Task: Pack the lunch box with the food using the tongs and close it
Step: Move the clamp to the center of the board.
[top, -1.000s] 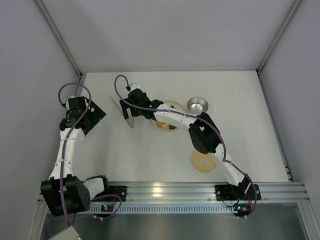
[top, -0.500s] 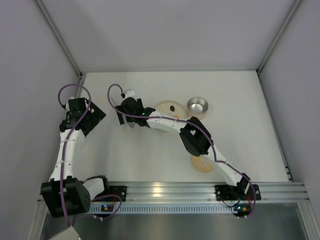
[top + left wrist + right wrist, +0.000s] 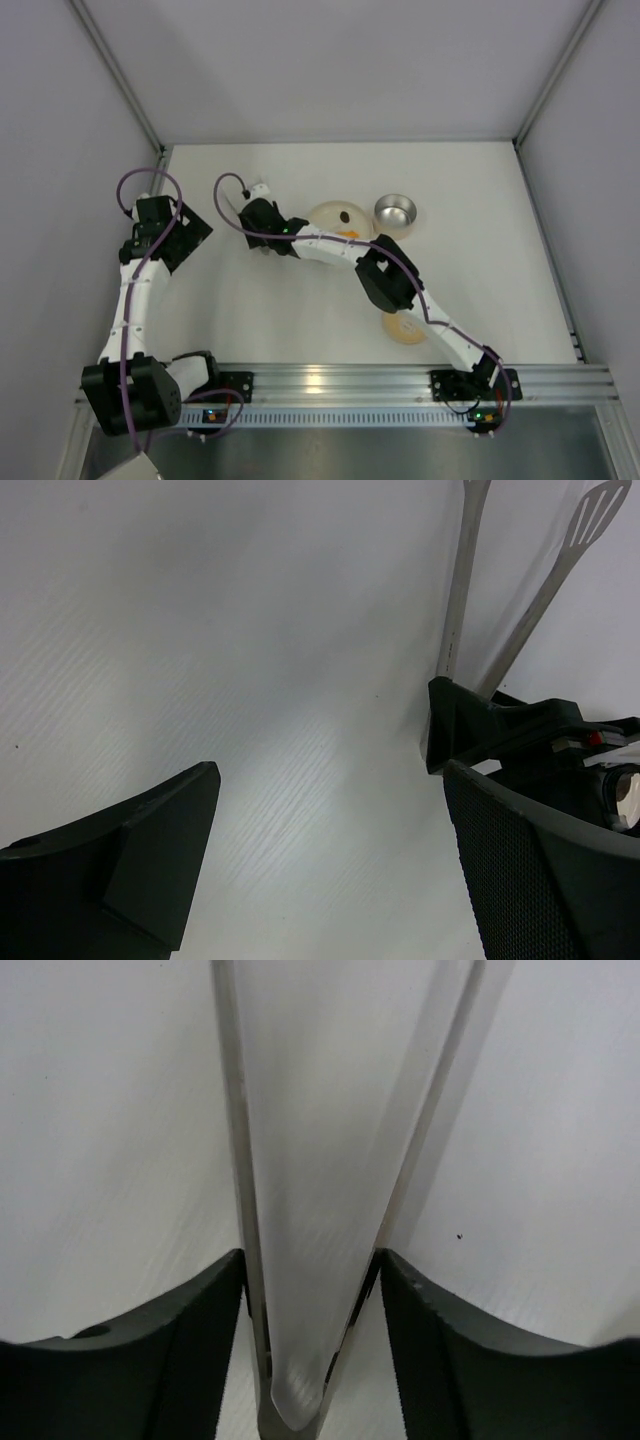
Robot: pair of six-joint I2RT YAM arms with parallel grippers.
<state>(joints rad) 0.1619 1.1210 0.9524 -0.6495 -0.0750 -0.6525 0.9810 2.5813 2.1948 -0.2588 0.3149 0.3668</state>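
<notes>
The grey metal tongs (image 3: 300, 1160) lie on the white table, hinge end nearest the right wrist camera. My right gripper (image 3: 310, 1300) is down over them, one finger pressed against each tong arm, so it is shut on the tongs. From above, that gripper (image 3: 258, 236) is left of the cream plate (image 3: 325, 212), which carries brown and orange food (image 3: 346, 216). The steel lunch box (image 3: 395, 210) stands open to the right of the plate. Its tan lid (image 3: 404, 327) lies near the front. My left gripper (image 3: 330, 860) is open and empty. Its view shows the tongs' slotted tips (image 3: 585, 520).
The right arm's forearm (image 3: 335, 248) crosses the front of the plate and hides part of it. The left arm (image 3: 160, 232) stays at the far left by the side wall. Grey walls close the table on three sides; an aluminium rail (image 3: 330, 380) runs along the front.
The right gripper has shifted slightly left onto the tongs, and its jaws have closed from wide open onto the tong arms. The left arm has not moved.
</notes>
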